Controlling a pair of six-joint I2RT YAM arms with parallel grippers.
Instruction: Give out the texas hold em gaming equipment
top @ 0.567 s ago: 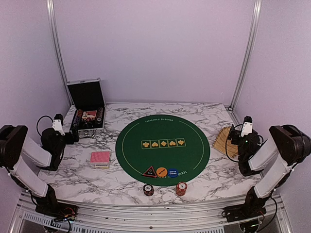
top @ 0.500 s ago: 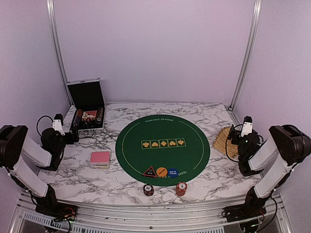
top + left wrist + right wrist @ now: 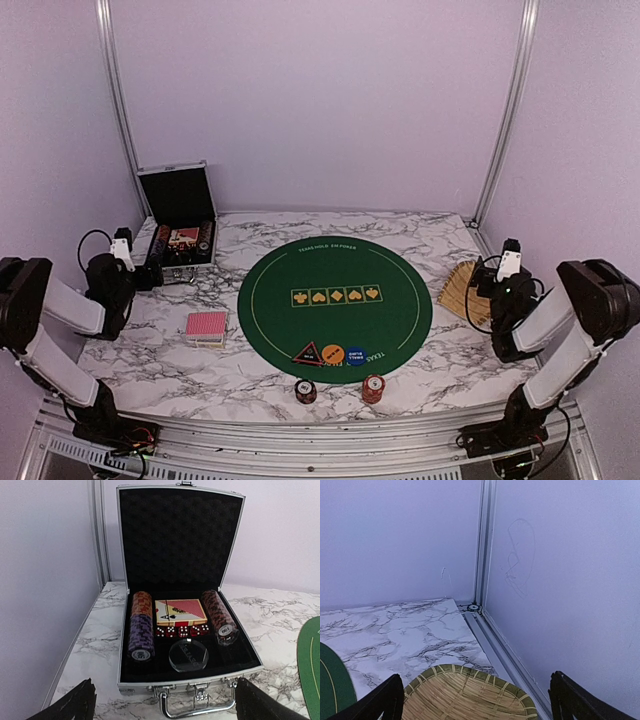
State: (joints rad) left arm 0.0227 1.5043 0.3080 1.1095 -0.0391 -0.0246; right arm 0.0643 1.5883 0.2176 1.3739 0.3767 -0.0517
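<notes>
Pink-red-backed playing cards (image 3: pixel 207 325) lie as one squared deck on the marble worktop (image 3: pixel 440 365), between its left edge and the green felt mat (image 3: pixel 400 310). No card lies on the mat's five suit boxes (image 3: pixel 336 296) or anywhere round its rim. Two short stacks of poker chips (image 3: pixel 306 391) (image 3: pixel 373 388), one black and one red, stand at the worktop's near edge, just off the mat. On the mat's near rim, the black triangular marker (image 3: pixel 308 354), the orange button (image 3: pixel 333 354) and the blue button (image 3: pixel 356 355) sit side by side in a row. The open silver-edged case (image 3: pixel 175 555), in the worktop's far-left corner, holds two chip rolls (image 3: pixel 141 625) (image 3: pixel 218 617), a boxed deck (image 3: pixel 180 612), red dice (image 3: pixel 181 630) and a clear disc (image 3: pixel 188 656). A woven bamboo tray (image 3: pixel 465 692) lies at the right edge. The left gripper (image 3: pixel 164 690) faces the case with its jaws wide apart and nothing between them. The right gripper (image 3: pixel 476 680), equally spread and unloaded, hangs above the tray. Judged from this layout, distribution is at an early stage: markers and a few chips are laid out near one seat, while the dealing of cards and the sharing of chips to other positions remain to be done.
</notes>
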